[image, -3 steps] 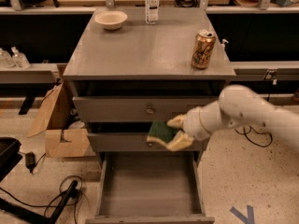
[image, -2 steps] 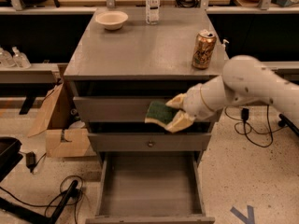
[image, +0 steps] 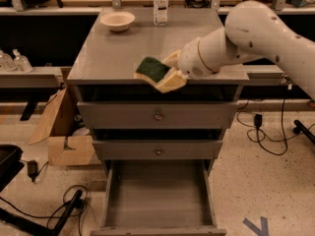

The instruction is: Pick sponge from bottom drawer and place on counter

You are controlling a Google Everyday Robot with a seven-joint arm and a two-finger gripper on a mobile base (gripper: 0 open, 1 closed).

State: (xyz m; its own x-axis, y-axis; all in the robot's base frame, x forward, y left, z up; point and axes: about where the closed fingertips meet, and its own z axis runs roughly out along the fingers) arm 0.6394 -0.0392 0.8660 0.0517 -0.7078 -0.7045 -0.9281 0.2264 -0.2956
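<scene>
My gripper (image: pixel 170 72) is shut on the sponge (image: pixel 152 69), dark green face up, between its pale yellowish fingers (image: pixel 171 81). It holds the sponge just over the front edge of the grey counter (image: pixel 113 53), near the middle. The white arm reaches in from the right and covers the counter's right side. The bottom drawer (image: pixel 158 200) stands pulled out below, its flat floor bare. The two upper drawer fronts with round knobs are shut.
A cream bowl (image: pixel 117 20) and a clear bottle (image: pixel 160 4) stand at the back of the counter. A cardboard box (image: pixel 64 132) sits on the floor left of the cabinet. Cables lie on the floor at both sides. Dark benches run behind.
The gripper has risen with the sponge from in front of the upper drawer fronts to the counter's front edge. The drink can at the right is now hidden behind the arm.
</scene>
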